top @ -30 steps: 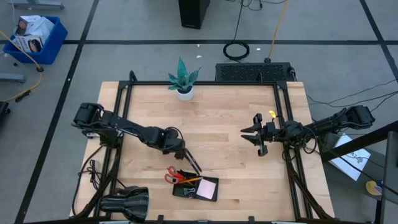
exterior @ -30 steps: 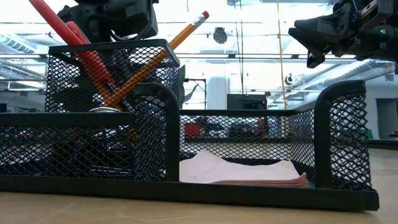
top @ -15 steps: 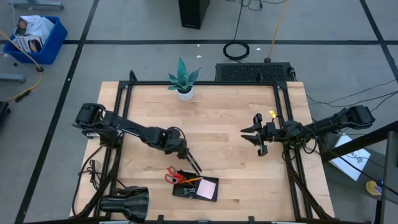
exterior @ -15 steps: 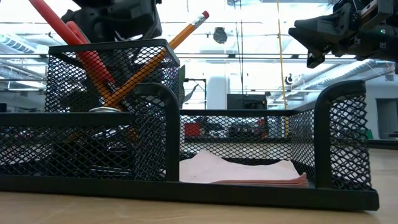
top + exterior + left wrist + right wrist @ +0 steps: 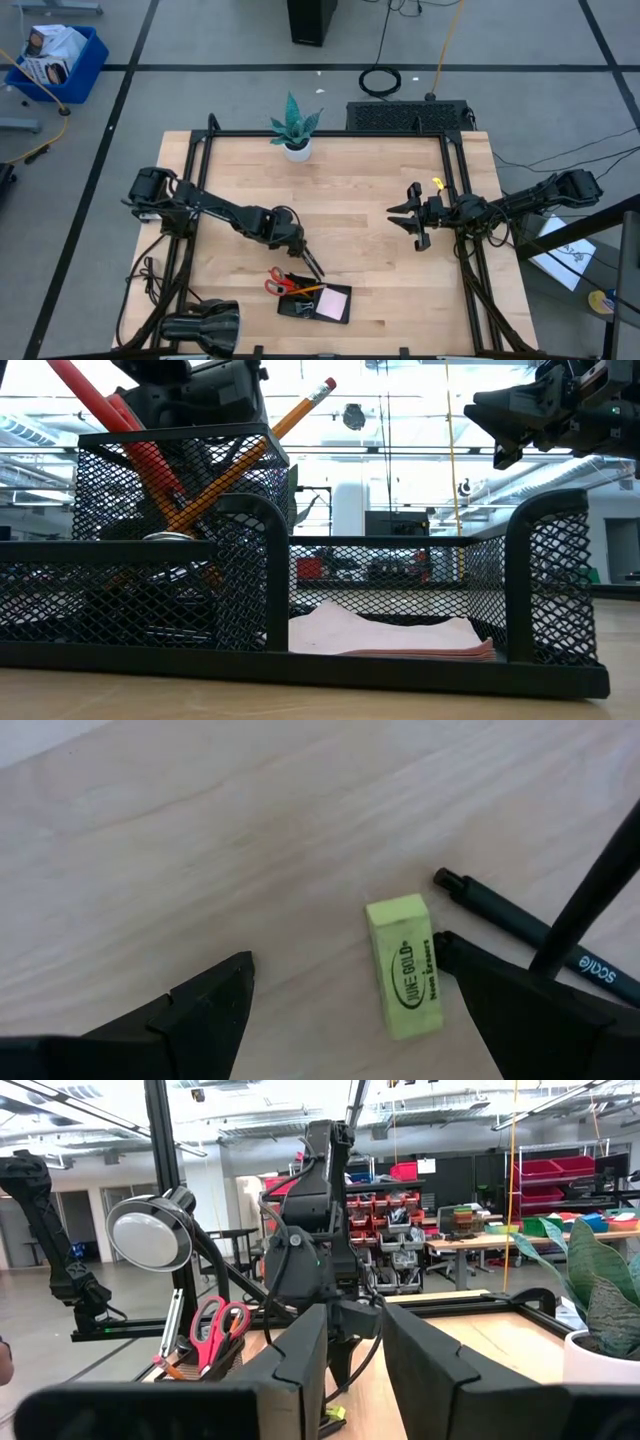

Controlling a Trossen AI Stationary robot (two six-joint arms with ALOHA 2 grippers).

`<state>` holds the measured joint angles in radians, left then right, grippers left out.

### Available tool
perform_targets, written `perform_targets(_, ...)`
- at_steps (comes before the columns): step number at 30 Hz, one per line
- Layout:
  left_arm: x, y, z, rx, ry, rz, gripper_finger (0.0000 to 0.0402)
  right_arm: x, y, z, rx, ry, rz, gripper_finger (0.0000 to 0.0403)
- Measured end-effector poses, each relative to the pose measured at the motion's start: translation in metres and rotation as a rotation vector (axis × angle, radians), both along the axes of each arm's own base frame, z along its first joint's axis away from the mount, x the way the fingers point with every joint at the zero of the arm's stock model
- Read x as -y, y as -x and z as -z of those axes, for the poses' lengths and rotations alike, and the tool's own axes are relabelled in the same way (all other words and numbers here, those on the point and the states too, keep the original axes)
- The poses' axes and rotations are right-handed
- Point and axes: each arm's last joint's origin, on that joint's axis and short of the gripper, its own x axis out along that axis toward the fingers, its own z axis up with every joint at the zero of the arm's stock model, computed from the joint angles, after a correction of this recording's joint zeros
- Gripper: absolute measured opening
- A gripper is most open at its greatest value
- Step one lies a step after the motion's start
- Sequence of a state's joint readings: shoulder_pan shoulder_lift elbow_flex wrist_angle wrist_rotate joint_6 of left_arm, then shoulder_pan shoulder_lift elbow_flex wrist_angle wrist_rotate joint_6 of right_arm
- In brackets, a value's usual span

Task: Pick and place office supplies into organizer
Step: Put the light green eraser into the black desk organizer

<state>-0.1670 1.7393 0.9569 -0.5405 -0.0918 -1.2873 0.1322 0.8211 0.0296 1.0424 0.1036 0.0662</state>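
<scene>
From above, your left gripper hangs just behind the black mesh desk organizer; the right gripper waits well apart, near the table's right edge. At table height, the pale pink note pad lies inside the organizer. Through the left wrist, the jaws stand wide with the small yellow rectangular eraser between them, beside a thin black pen. Square up to the eraser's long sides, descend straight, close without catching the pen. The right gripper's fingers stand narrowly parted, holding nothing.
</scene>
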Motion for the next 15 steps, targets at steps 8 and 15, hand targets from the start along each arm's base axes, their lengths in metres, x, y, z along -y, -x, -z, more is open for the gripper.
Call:
perform_targets(8, 0.002, 0.0047, 0.001, -0.037, -0.011, -0.076, 0.0351, 0.0, 0.0, 0.0, 0.0, 0.0, 0.0, 0.0091)
perform_targets(15, 0.0011, 0.0089, 0.002, -0.078, -0.027, -0.084, 0.0351, -0.0001, 0.0, 0.0, 0.0, 0.0, 0.0, 0.0091)
